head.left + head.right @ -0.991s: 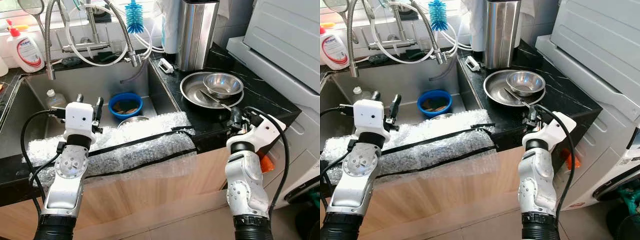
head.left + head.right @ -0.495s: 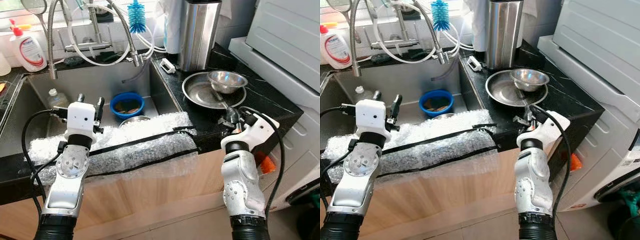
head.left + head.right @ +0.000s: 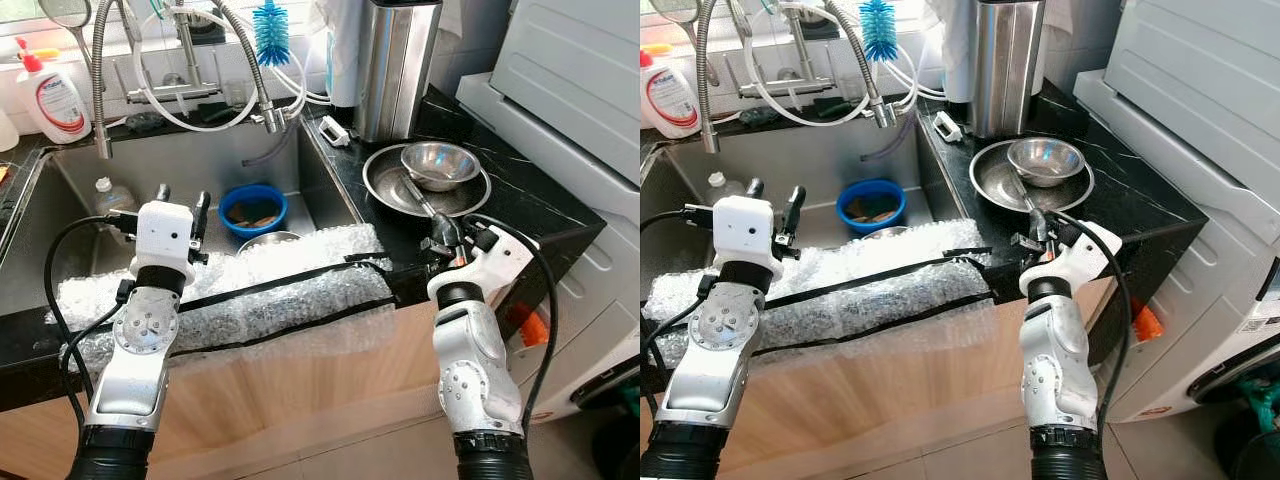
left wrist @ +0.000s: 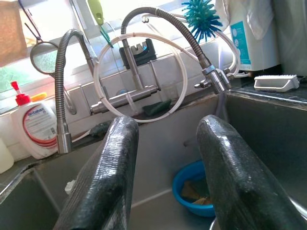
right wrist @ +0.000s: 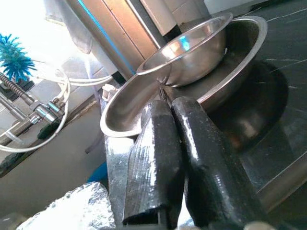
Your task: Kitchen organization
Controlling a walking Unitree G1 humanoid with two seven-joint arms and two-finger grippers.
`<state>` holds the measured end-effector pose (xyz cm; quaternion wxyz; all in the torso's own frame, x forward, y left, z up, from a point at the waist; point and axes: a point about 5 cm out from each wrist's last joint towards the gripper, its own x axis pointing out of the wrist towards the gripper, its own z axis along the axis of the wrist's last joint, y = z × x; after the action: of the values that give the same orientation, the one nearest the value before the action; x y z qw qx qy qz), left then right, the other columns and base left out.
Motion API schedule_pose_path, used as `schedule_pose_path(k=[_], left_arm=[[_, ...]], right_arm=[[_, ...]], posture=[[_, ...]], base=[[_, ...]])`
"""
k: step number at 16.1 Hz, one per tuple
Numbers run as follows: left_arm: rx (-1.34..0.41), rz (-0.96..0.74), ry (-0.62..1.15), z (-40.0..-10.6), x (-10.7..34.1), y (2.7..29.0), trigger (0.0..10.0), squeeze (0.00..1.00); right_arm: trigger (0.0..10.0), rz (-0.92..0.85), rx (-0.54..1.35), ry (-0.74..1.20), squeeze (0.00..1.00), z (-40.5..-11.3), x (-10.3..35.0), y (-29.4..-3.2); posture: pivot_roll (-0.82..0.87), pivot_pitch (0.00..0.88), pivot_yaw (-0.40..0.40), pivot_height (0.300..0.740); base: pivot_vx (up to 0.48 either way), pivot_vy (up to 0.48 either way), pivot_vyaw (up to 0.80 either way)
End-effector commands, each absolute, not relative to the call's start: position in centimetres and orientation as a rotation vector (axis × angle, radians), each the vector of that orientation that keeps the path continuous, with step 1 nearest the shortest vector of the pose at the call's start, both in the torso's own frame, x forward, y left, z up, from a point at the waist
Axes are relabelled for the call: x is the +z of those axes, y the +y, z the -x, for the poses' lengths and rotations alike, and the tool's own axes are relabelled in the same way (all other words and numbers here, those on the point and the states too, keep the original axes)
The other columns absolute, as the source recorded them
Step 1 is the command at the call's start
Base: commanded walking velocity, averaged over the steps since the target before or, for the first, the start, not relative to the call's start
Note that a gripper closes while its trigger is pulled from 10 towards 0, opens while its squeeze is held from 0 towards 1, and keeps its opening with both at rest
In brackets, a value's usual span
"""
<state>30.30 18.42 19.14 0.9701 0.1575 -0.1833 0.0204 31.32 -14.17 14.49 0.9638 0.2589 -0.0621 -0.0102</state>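
Observation:
A wide steel plate (image 3: 385, 188) sits on the black counter with a small steel bowl (image 3: 438, 163) inside it. A thin metal utensil (image 3: 418, 197) lies across the plate toward the counter's front edge. My right gripper (image 3: 443, 232) is at that edge, shut on the utensil's handle. In the right wrist view the fingers (image 5: 158, 143) are pressed together, and the handle (image 5: 163, 92) runs from their tips to the bowl (image 5: 187, 50). My left gripper (image 3: 180, 200) hangs open over the sink, with nothing between its fingers (image 4: 110, 167).
A blue bowl (image 3: 252, 208) and a small bottle (image 3: 103, 194) lie in the sink. Bubble wrap (image 3: 260, 290) covers the sink's front rim. A tall steel canister (image 3: 395, 65) stands behind the plate. A white appliance (image 3: 575, 90) is at the right, with faucet hoses (image 3: 200, 90) behind the sink.
My right gripper has moved left along the counter's front edge, closer to the plate, still shut on the utensil handle. The left arm stays put.

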Motion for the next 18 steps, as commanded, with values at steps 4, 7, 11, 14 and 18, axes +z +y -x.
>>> schedule_pose_path(k=[4,7,11,14,18], left_arm=[[0.04,-0.348,-0.408,-30.5,19.9,18.2,10.0,0.0],[0.042,-0.347,-0.416,-30.6,20.1,18.1,10.0,0.0],[0.043,-0.344,-0.422,-30.7,20.2,18.0,10.0,0.0],[0.065,-0.252,-0.417,-30.8,20.5,18.4,10.0,0.0],[0.078,-0.225,-0.437,-31.0,21.9,19.3,10.0,0.0]], right_arm=[[10.0,-0.542,0.046,-0.162,0.0,-31.2,15.3,-13.4],[10.0,-0.533,0.082,-0.201,0.0,-31.1,16.0,-13.1],[10.0,-0.509,0.124,-0.241,0.0,-31.1,16.8,-12.6],[10.0,-0.485,0.246,-0.313,0.0,-30.7,19.1,-11.6],[10.0,-0.366,0.451,-0.342,0.0,-29.7,20.5,-11.6]], posture=[[-0.09,0.0,0.033,0.74],[-0.09,0.0,0.033,0.74],[-0.09,0.0,0.033,0.74],[-0.1,0.0,0.035,0.74],[-0.09,0.0,0.026,0.74]], base=[[0.0,0.0,0.0],[0.0,0.0,0.0],[0.0,0.0,0.0],[0.0,0.0,0.0],[0.0,0.0,0.0]])
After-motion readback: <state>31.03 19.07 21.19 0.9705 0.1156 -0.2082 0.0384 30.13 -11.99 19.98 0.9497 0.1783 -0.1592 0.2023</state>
